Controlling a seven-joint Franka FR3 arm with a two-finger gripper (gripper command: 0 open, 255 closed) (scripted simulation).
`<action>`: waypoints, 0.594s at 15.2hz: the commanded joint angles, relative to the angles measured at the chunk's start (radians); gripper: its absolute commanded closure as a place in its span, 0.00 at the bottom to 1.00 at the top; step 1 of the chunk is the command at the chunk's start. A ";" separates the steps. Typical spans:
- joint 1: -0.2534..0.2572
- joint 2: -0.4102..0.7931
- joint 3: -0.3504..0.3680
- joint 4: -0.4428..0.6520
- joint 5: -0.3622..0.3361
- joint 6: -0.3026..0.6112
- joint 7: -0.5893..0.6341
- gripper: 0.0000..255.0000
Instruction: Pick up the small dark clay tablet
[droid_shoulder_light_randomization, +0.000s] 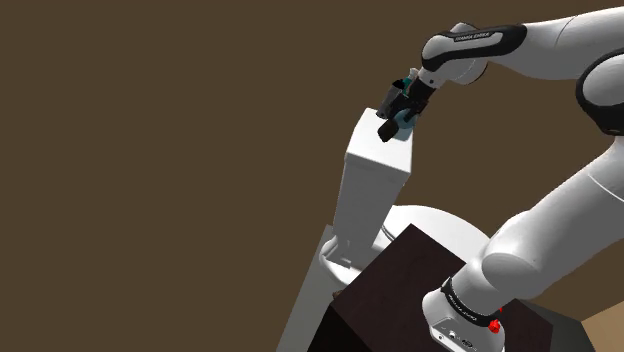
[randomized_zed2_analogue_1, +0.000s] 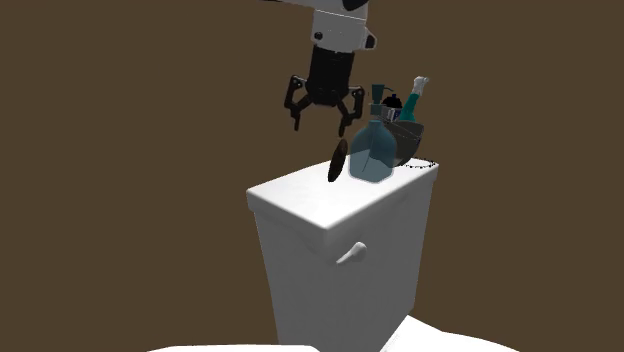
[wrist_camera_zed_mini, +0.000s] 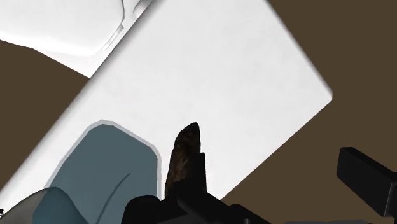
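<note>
Gripper (randomized_zed2_analogue_1: 322, 124) open above the edge-standing dark tablet (randomized_zed2_analogue_1: 339, 160); an off-centre finger could topple it against the blue bottle (randomized_zed2_analogue_1: 375, 152).

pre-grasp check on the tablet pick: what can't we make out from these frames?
- Contact: in the wrist view the small dark brown flat tablet overlaps one finger of the open black tool; touching or apart, unclear.
- Lean: in the second exterior view the tablet's top nearly meets the blue-grey glass bottle; too small to tell if it leans.
- Dark holder behind the bottle: second exterior view, the bottle covers its left part.
</note>
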 joint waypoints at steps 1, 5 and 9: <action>-0.011 0.071 -0.028 0.046 0.049 0.005 -0.046 0.00; -0.045 0.203 -0.058 0.139 0.145 0.001 -0.124 0.00; -0.048 0.222 -0.054 0.106 0.167 0.047 -0.147 0.00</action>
